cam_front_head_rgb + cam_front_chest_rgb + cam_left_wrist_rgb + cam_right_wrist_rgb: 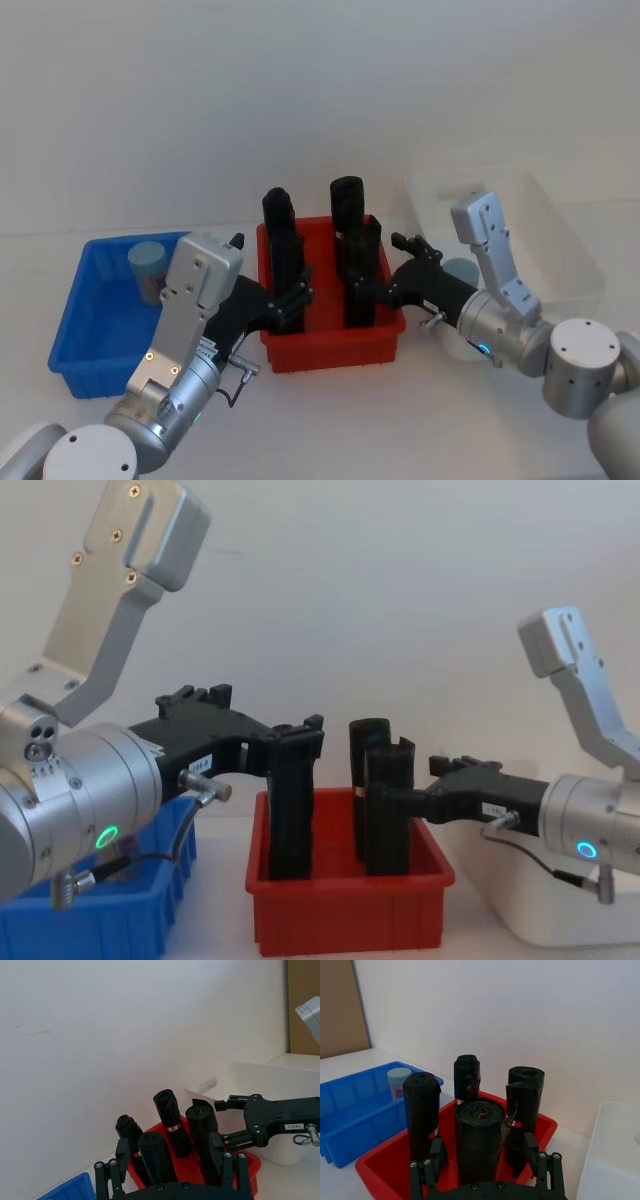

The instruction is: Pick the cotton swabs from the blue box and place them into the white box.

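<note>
Clear swab tub (149, 266), blue lid | upright | blue box (95, 335)

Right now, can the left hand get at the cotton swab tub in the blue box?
Probably yes. The left hand sits open at the red bin, beside the blue box. The tub stands uncovered in the far corner, so pulling back left should reach it.
</note>
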